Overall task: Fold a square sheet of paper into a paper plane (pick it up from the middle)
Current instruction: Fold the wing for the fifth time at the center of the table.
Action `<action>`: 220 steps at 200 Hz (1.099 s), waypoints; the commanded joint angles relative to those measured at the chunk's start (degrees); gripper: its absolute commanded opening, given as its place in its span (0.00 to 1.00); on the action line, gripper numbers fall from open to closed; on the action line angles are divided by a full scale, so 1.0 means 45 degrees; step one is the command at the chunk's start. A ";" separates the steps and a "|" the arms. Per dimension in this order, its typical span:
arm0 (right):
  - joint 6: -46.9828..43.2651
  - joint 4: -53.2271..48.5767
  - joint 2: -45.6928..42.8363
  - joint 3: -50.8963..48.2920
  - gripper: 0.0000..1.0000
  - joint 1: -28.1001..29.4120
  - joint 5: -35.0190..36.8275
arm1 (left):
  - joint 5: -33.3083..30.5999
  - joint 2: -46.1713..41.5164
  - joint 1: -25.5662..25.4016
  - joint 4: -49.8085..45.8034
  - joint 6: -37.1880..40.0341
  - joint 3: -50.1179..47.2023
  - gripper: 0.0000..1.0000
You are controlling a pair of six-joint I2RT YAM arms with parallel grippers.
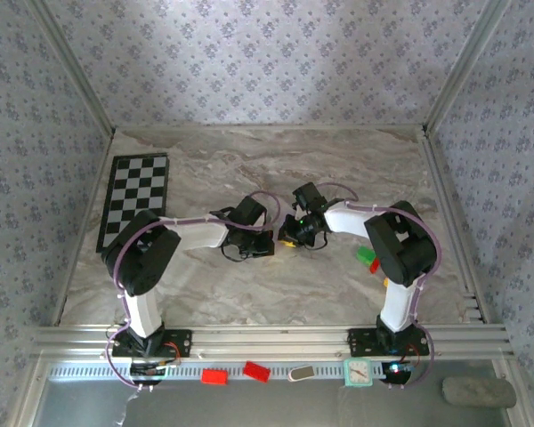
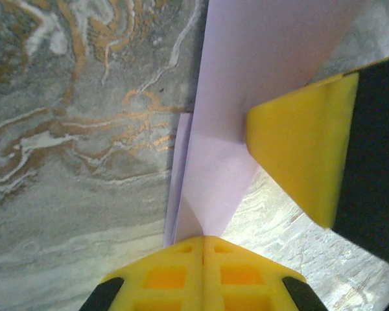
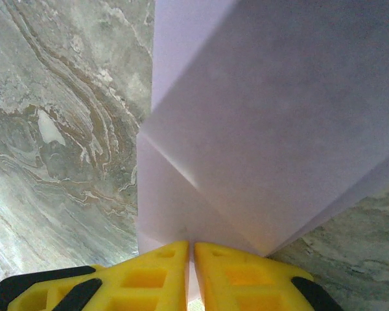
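The pale lilac sheet of paper [image 2: 246, 78] is folded into several layers with a diagonal crease and is held above the marble table between both arms. In the left wrist view my left gripper [image 2: 203, 241] is shut on the narrow lower end of the paper. One yellow finger [image 2: 298, 152] of the right gripper touches the paper from the right. Seen from the right wrist, my right gripper [image 3: 191, 249] is part open around the folded paper [image 3: 266, 129], which spreads wide above the fingers. From above, the left gripper [image 1: 263, 242] and right gripper [image 1: 293, 233] meet mid-table.
A black-and-white checkerboard [image 1: 135, 197] lies at the far left of the table. A green block [image 1: 365, 255] and a red block [image 1: 374, 265] sit beside the right arm. Two red blocks [image 1: 214, 376] and a small clock [image 1: 358, 372] rest on the front rail.
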 commanded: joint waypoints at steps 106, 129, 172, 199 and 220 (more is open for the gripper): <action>-0.0031 -0.1402 0.1008 -0.0407 0.16 -0.0035 0.1394 | -0.0098 -0.0248 -0.0233 -0.1033 -0.0208 0.0772 0.00; 0.0000 -0.1380 0.1011 -0.0427 0.16 -0.0035 0.1385 | -0.0145 0.0155 -0.0296 -0.1209 -0.0167 0.1020 0.00; -0.0001 -0.1388 0.1079 -0.0428 0.16 -0.0045 0.1380 | -0.0570 0.0556 -0.0525 -0.2478 0.0258 0.1194 0.00; -0.0054 -0.1496 0.1107 -0.0426 0.16 -0.0049 0.1423 | -0.0686 0.0259 -0.0523 -0.2923 0.0412 0.0499 0.00; -0.0075 -0.1543 0.1166 -0.0408 0.16 -0.0059 0.1453 | -0.0616 -0.0031 -0.0506 -0.3008 0.0458 -0.0132 0.00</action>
